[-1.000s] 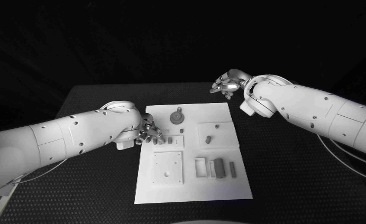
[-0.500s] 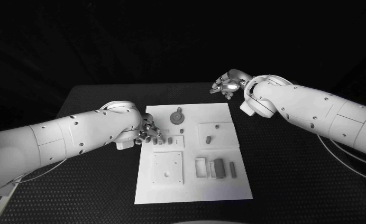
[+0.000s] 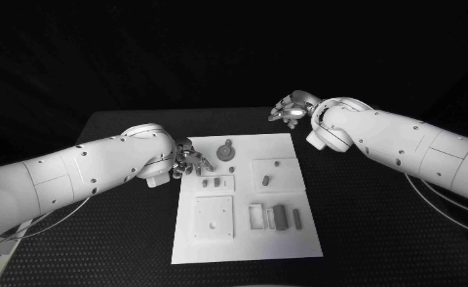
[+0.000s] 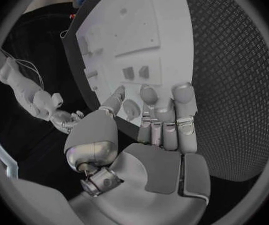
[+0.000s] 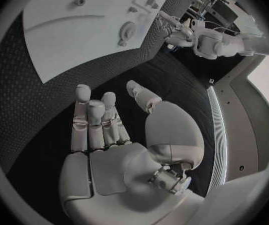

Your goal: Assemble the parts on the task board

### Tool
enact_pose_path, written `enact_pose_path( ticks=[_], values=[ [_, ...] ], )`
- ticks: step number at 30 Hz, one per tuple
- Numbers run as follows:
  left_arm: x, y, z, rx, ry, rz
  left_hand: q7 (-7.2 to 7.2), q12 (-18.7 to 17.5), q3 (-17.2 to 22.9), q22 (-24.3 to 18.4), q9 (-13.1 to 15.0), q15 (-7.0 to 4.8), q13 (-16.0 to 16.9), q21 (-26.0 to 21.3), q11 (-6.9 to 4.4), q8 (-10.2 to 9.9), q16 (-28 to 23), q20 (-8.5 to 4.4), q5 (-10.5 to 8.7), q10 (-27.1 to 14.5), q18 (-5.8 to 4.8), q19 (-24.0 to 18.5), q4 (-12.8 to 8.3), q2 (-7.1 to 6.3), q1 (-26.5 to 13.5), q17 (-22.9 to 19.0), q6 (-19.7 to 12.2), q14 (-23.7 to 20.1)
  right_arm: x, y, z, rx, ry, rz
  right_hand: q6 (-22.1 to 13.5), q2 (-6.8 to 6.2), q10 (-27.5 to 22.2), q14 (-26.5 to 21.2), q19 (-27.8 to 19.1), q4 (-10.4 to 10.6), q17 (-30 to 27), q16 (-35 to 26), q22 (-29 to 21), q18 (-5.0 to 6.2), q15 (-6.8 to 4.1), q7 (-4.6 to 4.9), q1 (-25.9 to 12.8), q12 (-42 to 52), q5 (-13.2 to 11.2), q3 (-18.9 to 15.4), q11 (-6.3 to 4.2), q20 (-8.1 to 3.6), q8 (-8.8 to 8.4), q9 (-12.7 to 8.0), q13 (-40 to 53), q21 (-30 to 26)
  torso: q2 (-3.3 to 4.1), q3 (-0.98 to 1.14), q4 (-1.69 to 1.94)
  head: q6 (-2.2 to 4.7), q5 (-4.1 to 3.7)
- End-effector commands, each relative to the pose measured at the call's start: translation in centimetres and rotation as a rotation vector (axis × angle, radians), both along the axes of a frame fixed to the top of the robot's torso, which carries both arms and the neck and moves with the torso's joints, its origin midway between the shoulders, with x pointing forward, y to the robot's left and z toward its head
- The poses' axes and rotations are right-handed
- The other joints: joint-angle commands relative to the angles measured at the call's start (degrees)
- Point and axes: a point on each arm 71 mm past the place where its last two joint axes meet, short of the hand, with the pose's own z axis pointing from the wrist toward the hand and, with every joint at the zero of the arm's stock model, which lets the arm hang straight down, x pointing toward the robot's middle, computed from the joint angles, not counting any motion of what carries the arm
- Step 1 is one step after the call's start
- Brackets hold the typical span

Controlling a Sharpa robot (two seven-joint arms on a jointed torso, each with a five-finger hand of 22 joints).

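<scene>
black tabletop [image 3: 117, 124] carries the task board [image 3: 244, 246] at frame centre, grey parts [image 3: 280, 215] lying loose on it. left hand [image 3: 189, 162] hovers at its upper left edge, fingers apart, empty; right hand [image 3: 289, 109] open beyond the upper right corner. likely reaching; next, pinch a part.

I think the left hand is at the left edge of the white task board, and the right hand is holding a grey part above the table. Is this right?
Not quite. The left hand is indeed at the left edge of the task board, but the right hand holds nothing: the right wrist view shows its palm bare and its fingers apart above the table.
</scene>
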Motion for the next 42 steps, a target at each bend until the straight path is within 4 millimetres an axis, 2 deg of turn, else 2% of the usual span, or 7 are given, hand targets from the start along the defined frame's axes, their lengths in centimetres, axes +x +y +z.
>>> enact_pose_path(
  ticks=[1,5,10,11,13,23,42],
  values=[
    [0.9,-0.3,1.6,-0.138,-0.186,0.085,0.78,-1.5,0.2,0.2,-0.1,0.53,-0.6,-1.4,0.77,-1.1,-1.6,0.22,-0.21,-2.4,2.88,-2.0,-1.0,1.49,0.5,-0.6,-2.1,-1.9,0.0,-0.2,0.0,-0.002,0.002,0.007,-0.1,-0.04,-0.4,0.0,-0.2,0.1,-0.1,0.2,1.1,0.57,-0.47,0.44,-0.4,0.3,0.1,0.2,0.13,-0.05,-0.1,-0.1,-0.1,-0.2,-0.05,0.03,0.08,0.14,-0.16],
    [1.4,-1.1,2.5,-0.244,-0.281,0.09,3.22,-5.9,1.8,-2.2,-0.7,3.3,-3.1,-6.7,3.36,-3.0,-7.7,2.43,0.15,-8.7,2.22,-8.3,-5.7,4.31,5.9,-3.4,-6.4,-7.7,0.1,-0.3,0.0,-0.002,0.0,0.002,-0.1,-0.04,-0.4,0.0,-0.2,0.1,-0.1,0.2,1.1,0.57,-0.47,0.44,-0.4,0.3,0.1,0.2,0.13,-0.05,-0.09,-0.1,-0.1,-0.2,-0.05,0.0,0.1,0.38,-0.16],
    [1.4,-2.6,3.0,-0.343,-0.334,0.018,6.11,-15.1,6.5,-8.6,-3.7,8.9,-9.1,-16.9,8.73,-6.1,-20.3,7.86,0.22,-19.1,0.78,-18.5,-4.5,2.88,15.7,-9.5,-10.7,-17.4,0.1,-0.4,0.0,-0.002,-0.003,-0.002,-0.1,-0.05,-0.4,0.0,-0.2,0.1,-0.1,0.2,1.1,0.57,-0.47,0.44,-0.4,0.3,0.1,0.2,0.13,-0.05,-0.09,-0.1,-0.1,-0.2,0.03,-0.03,0.02,0.52,-0.15],
    [1.4,-2.9,3.0,-0.348,-0.357,-0.03,6.34,-19.1,8.9,-10.9,-4.8,11.45,-12.1,-19.9,10.82,-6.8,-25.1,10.03,0.51,-20.3,0.7,-20.8,-4.2,1.83,17.8,-12.1,-11.3,-19.6,0.1,-0.4,0.0,-0.002,-0.003,-0.003,-0.1,-0.05,-0.4,0.0,-0.2,0.1,-0.1,0.2,1.1,0.57,-0.47,0.44,-0.4,0.3,0.1,0.2,0.13,-0.05,-0.09,-0.1,-0.1,-0.2,0.04,-0.05,0.02,0.52,-0.16],
    [1.2,-3.5,3.0,-0.322,-0.419,-0.132,6.08,-24.4,10.8,-13.7,-6.7,13.43,-16.6,-22.9,11.6,-7.8,-29.9,12.1,0.13,-18.7,1.99,-21.8,-5.4,0.9,20.2,-14.8,-11.8,-19.8,0.2,-0.5,0.0,-0.003,-0.003,-0.005,-0.1,-0.05,-0.4,0.0,-0.2,0.1,-0.1,0.2,1.1,0.57,-0.47,0.44,-0.4,0.3,0.1,0.2,0.13,-0.05,-0.08,-0.1,-0.1,-0.2,0.04,-0.05,0.03,0.54,-0.2],
    [-0.3,-6.3,1.5,-0.103,-0.594,-0.541,4.99,-40.3,8.8,-16.2,-13.7,11.21,-27.5,-23.4,11.4,-10.3,-32.8,10.79,0.13,-13.5,2.81,-13.8,-5.7,-1.18,27.3,-13.7,-12.9,-10.9,0.2,-0.6,0.0,-0.008,-0.009,-0.007,-0.1,-0.04,-0.4,0.0,-0.2,0.1,-0.1,0.2,1.1,0.57,-0.48,0.44,-0.3,0.3,0.1,0.2,0.13,-0.05,-0.07,-0.1,-0.1,-0.2,0.06,-0.05,-0.01,0.6,-0.65],
    [-0.6,-9.4,0.5,0.015,-0.593,-0.709,4.98,-43.9,5.7,-4.7,-17.6,7.68,-29.5,-9.1,8.37,-8.3,-14.9,6.87,0.02,-6.4,7.83,2.0,-5.6,-0.79,28.0,-3.9,-8.2,3.5,0.1,-0.4,0.0,-0.02,-0.017,0.004,-0.1,-0.02,-0.4,0.1,-0.1,0.1,-0.1,0.2,1.1,0.57,-0.49,0.43,-0.3,0.4,0.1,0.2,0.12,-0.06,-0.04,-0.1,-0.1,-0.2,0.26,0.01,-0.21,0.5,-0.87]
  ],
)
